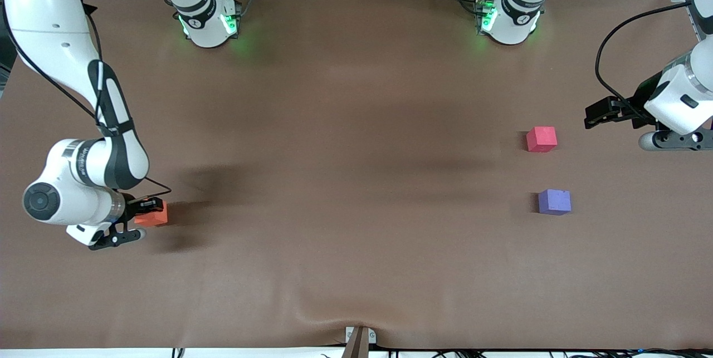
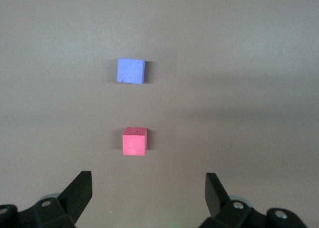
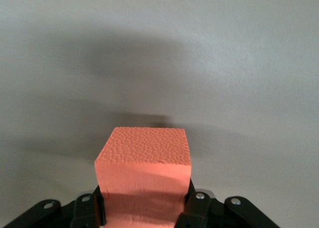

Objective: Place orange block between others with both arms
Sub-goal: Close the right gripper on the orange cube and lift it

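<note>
The orange block (image 1: 155, 215) is at the right arm's end of the table, low at the brown cloth, with my right gripper (image 1: 146, 209) shut on it. In the right wrist view the orange block (image 3: 144, 163) fills the space between the black fingers (image 3: 195, 205), which press on two of its sides. The others sit toward the left arm's end: a pinkish-red cube (image 1: 541, 139) and a purple-blue cube (image 1: 554, 202) nearer the front camera, with a gap between them. My left gripper (image 1: 597, 114) hovers open beside the pinkish-red cube (image 2: 135, 141). The purple-blue cube (image 2: 131, 70) lies farther off.
Brown cloth (image 1: 345, 180) covers the table and ripples near a small bracket (image 1: 359, 338) at the front edge. The two green-lit arm bases (image 1: 209, 21) (image 1: 507, 18) stand along the back edge.
</note>
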Controlling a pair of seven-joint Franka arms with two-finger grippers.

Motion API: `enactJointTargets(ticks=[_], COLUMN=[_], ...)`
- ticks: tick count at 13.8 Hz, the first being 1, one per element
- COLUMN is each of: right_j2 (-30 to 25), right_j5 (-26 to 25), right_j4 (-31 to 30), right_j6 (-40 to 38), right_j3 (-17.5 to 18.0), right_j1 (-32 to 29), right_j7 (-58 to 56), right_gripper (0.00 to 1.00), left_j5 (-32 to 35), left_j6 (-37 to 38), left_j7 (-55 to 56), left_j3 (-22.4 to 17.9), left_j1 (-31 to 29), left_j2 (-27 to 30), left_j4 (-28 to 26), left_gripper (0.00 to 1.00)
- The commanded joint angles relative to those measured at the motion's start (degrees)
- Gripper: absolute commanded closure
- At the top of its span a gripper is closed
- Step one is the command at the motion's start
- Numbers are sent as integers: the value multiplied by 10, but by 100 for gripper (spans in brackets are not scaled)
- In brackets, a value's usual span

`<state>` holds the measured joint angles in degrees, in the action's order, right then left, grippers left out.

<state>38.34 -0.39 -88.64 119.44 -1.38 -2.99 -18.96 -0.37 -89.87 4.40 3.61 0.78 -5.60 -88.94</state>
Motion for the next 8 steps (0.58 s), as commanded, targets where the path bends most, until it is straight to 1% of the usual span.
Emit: enactJointTargets(ticks=[1,5,7,8], right_j2=[-39,-38,-34,-29], right_j5=[0,8,14,12], right_j4=[-1,7,8,11], right_j6=[-23,-23,-18,-15], right_j3=[41,104,124,125], right_j1=[2,11,39,67], right_j7=[-6,10,62,104], right_gripper=[100,100,100,100], left_j5=[-5,-4,-4,-4], left_j6=[8,8,8,8], left_j7=[-11,-11,-8,-10], left_j3=[1,1,1,1], left_j1=[-6,-5,-1,0], left_j2=[-3,-6,-8,-8], left_j4=[8,8,9,10], left_gripper=[0,0,0,0])
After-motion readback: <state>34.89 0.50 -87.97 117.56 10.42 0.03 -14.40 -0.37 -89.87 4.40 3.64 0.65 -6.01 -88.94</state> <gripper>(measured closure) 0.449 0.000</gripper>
